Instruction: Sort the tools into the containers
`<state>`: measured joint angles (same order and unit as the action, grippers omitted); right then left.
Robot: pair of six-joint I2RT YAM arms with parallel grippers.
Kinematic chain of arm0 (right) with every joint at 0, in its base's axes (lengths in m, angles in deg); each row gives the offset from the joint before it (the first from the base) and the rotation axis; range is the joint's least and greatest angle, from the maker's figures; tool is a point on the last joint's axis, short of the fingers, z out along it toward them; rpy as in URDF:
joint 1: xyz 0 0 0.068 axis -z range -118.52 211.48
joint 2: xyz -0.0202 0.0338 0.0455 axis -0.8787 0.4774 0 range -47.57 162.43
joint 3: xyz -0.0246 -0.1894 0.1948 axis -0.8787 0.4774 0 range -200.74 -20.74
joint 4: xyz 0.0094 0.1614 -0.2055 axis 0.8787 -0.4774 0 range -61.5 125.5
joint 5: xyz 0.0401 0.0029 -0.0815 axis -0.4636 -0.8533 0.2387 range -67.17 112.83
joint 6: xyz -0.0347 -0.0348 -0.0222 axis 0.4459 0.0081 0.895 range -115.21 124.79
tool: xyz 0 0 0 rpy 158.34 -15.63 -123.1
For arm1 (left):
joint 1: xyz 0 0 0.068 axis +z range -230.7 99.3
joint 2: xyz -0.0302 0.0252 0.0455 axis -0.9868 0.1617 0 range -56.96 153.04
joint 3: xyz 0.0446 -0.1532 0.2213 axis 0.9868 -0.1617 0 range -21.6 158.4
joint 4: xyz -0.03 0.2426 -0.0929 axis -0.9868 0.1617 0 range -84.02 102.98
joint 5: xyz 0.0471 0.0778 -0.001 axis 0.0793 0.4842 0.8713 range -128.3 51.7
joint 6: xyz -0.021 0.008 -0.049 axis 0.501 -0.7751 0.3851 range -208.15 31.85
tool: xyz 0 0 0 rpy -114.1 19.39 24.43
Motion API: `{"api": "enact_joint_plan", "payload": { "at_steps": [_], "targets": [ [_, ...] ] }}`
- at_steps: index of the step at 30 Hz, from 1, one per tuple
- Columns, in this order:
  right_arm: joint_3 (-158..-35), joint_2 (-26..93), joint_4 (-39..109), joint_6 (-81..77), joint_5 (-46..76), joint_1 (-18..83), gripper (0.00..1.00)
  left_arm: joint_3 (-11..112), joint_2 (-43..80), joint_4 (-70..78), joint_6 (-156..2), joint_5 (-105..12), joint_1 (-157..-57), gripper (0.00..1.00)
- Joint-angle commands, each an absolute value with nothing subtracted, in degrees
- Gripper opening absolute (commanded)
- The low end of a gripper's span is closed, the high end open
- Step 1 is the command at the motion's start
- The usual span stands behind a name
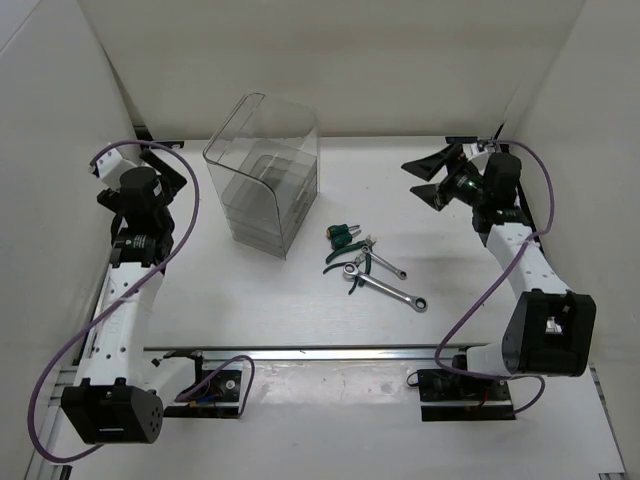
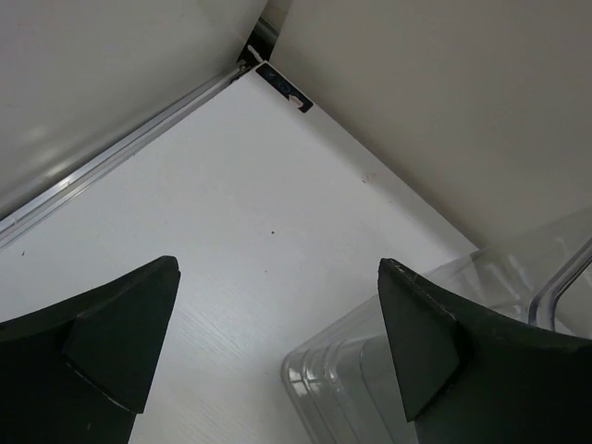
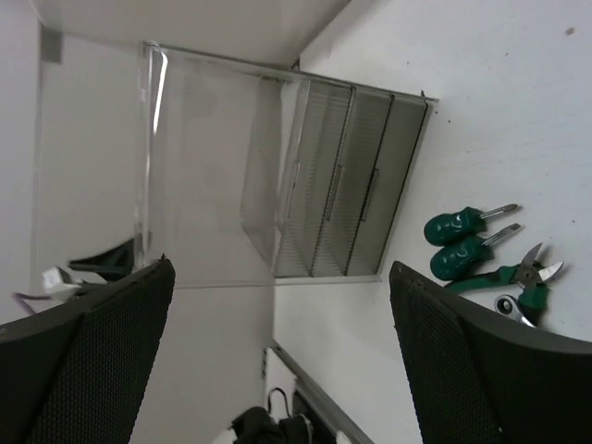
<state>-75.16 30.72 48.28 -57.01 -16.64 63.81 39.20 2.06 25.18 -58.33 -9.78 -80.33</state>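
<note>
**Left end effector (image 2: 277, 319) and right end effector (image 1: 429, 179) both empty: nothing sorted yet**

The left end effector hung near the far-left corner of the worktop (image 1: 250, 315). Its jaws were spread wide with bare worktop between them and no grip on anything. The right end effector sat toward the far-right corner, also wide open and empty, and faced across toward the cabinet (image 1: 262, 150).

The cabinet stood toward the far edge, left of centre. Its drawers (image 1: 268, 210) were stacked under the tall clear shell. From the right wrist view every drawer front looked flush and closed, and no tool showed through the plastic.

All the tools lay loose in one cluster near the middle of the worktop, just right of the cabinet:
- The screwdrivers (image 1: 342, 235) were two stubby green handles side by side, nearest the cabinet.
- The pliers (image 1: 343, 262) lay just beside the screwdrivers on the near side, and seemed to touch the wrench heads.
- The wrenches (image 1: 388, 290) were angled toward the near-right corner. The shorter one lay on the far side of the longer one.

Judgement: the task was at its very start.
- No drawer had been opened.
- No tool had been lifted or approached.
- Left to do: pull out a drawer, then pick and place each tool in turn.
- The right arm looked better placed for the tools and the left arm for the drawers.
</note>
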Motion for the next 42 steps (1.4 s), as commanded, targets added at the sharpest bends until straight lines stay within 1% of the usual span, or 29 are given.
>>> {"api": "enact_joint_plan", "payload": {
  "at_steps": [1,2,3,5,6,7,8,9,10,11,12,13,14,15,16,18,19,20,21,22,23,24,25,30,35,38,39,41,42],
  "targets": [
    [-83.48,31.71,37.74,-47.97,-12.79,59.38,0.99,41.94,3.85,19.96,-59.5,-7.98,-80.34,0.99],
    [-89.07,32.58,32.74,-45.16,-8.59,58.68,0.99,42.38,4.9,19.34,-58.63,-7.28,-80.34,0.99],
    [-91.91,35.03,25.38,-40.26,-7.16,57.97,0.99,42.47,5.87,18.47,-57.66,-6.31,-80.34,0.99],
    [-97.71,37.5,21.28,-36.7,-6.44,57.97,0.99,43.43,8.77,17.58,-55.73,-2.45,-80.34,0.99],
    [-98.43,39.78,20.04,-37.39,-7.66,59.18,0.99,43.87,9.82,16.88,-53.54,-1.04,-80.34,0.99],
    [-98.09,40.67,20.73,-39.31,-9.41,62.76,0.99,45.1,12.27,16.53,-52.65,-0.86,-80.0,0.99],
    [-93.04,41.55,22.47,-40.89,-19.78,65.06,0.99,45.89,13.34,16.35,-51.51,-1.72,-79.12,0.99],
    [-86.47,42.25,49.9,-52.22,-27.89,67.17,0.99,46.77,15.09,15.83,-49.85,-2.78,-77.37,0.99],
    [-78.48,42.78,74.8,-65.56,-32.67,69.72,0.99,49.04,16.5,15.82,-49.13,-5.57,-76.49,0.99],
    [-68.22,48.79,112.46,-90.93,-31.5,70.61,0.99,50.46,19.99,15.13,-48.34,-7.17,-75.08,0.99],
    [-67.51,52.24,112.84,-99.01,-30.88,70.88,0.99,51.69,21.77,15.12,-48.07,-8.84,-74.2,0.99],
    [-68.63,56.11,129.38,-104.84,-30.53,69.23,0.99,54.14,23.7,14.42,-47.72,-11.64,-73.67,0.99],
    [-70.91,59.97,134.33,-111.68,-31.05,68.0,0.99,55.03,27.03,14.07,-47.11,-13.14,-72.79,0.99],
    [-74.93,65.23,136.38,-112.97,-31.66,66.59,0.99,55.56,28.45,13.37,-46.93,-15.25,-71.74,0.99],
    [-75.93,66.68,136.4,-113.33,-31.06,65.19,0.99,55.92,29.86,12.32,-46.93,-17.27,-71.21,0.99],
    [-75.51,66.0,131.33,-107.39,-28.34,61.84,0.99,56.62,32.33,11.96,-45.09,-20.1,-70.86,0.99],
    [-75.41,64.51,120.6,-103.35,-27.8,59.05,0.99,55.93,32.68,9.87,-44.82,-20.8,-70.85,0.99],
    [-76.02,63.02,113.01,-93.57,-27.19,56.24,0.99,53.83,32.86,8.45,-44.56,-22.89,-70.85,0.99],
    [-76.64,60.04,105.19,-88.08,-26.49,54.47,0.99,52.68,33.04,6.7,-44.82,-24.13,-70.85,0.99],
    [-79.95,58.27,89.01,-77.93,-25.17,51.49,0.99,51.71,33.04,2.94,-45.51,-25.45,-70.85,0.99],
    [-82.07,57.91,82.15,-73.65,-24.2,50.24,0.99,50.31,33.56,2.12,-45.87,-27.64,-70.85,0.99],
    [-85.92,58.25,77.21,-70.47,-22.98,48.93,0.99,50.03,34.0,1.59,-46.74,-28.53,-70.85,0.99],
    [-87.18,59.3,72.98,-67.83,-22.27,48.13,0.99,49.94,34.44,0.98,-47.01,-29.93,-70.85,0.99],
    [-89.03,64.13,75.05,-71.49,-19.89,42.51,0.99,49.59,36.55,-0.26,-48.68,-37.14,-70.68,0.99],
    [-95.62,68.45,70.13,-69.74,-19.01,39.34,0.99,47.93,37.61,-2.46,-48.77,-37.95,-73.31,0.99],
    [-98.87,70.9,70.83,-70.61,-18.31,38.63,0.93,48.01,39.1,-2.81,-48.25,-37.94,-74.01,0.99],
    [-99.31,72.13,71.44,-71.66,-18.31,38.28,0.88,48.27,39.71,-2.9,-48.42,-40.38,-74.19,0.99],
    [-100.28,73.02,74.5,-73.77,-17.78,37.93,0.82,48.97,40.59,-2.03,-49.21,-41.28,-74.72,0.99],
    [-100.63,74.24,75.39,-74.48,-17.6,38.1,0.73,49.93,41.12,-1.41,-49.3,-41.81,-74.72,0.99]
  ]
}}
